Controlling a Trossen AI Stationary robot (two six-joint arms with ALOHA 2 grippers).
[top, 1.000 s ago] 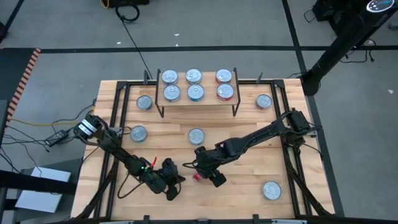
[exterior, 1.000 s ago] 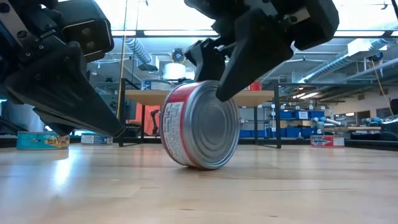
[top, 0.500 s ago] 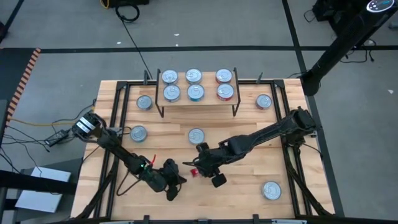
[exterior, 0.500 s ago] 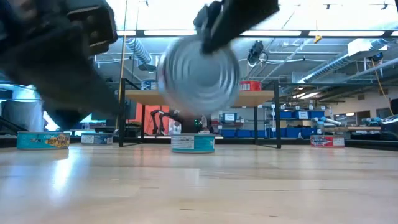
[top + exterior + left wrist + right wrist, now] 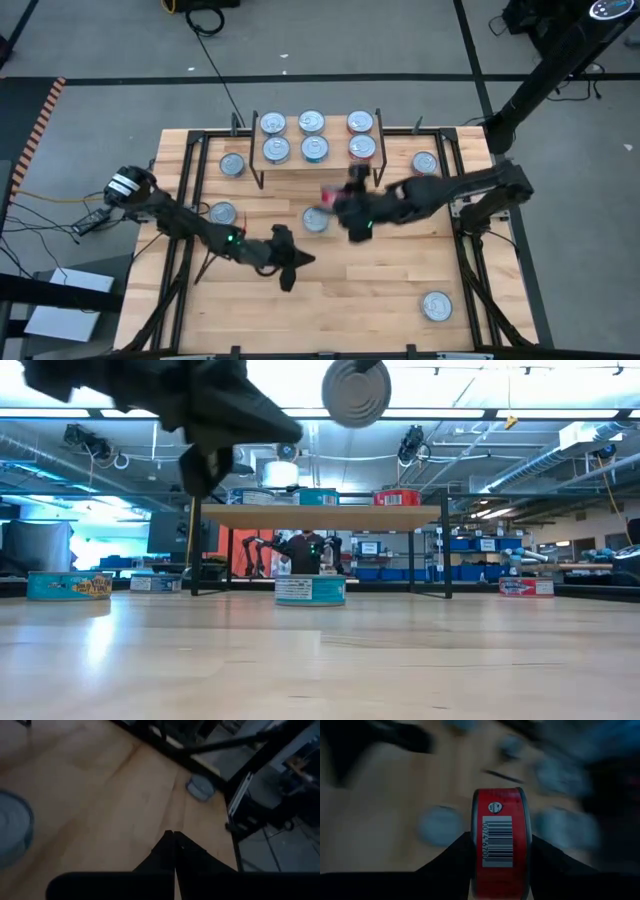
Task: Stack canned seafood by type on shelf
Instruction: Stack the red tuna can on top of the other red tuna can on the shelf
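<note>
From above, I've got my right claw [image 5: 340, 200] clamped on a red can [image 5: 331, 194], lifted over the table [image 5: 400, 290] just in front of the shelf [image 5: 318, 165], where six tins sit on the top board. My left claw [image 5: 290, 262] is pinched shut and empty over the table's front middle. Low down, the red can [image 5: 356, 391] hangs end-on high above the boards, with a teal can [image 5: 310, 590] standing in front of the shelf [image 5: 320, 517]. Left wrist: fingers [image 5: 172, 852] pressed together, nothing between them. Right wrist: the red can [image 5: 501, 842], barcode facing me, gripped between both fingers.
</note>
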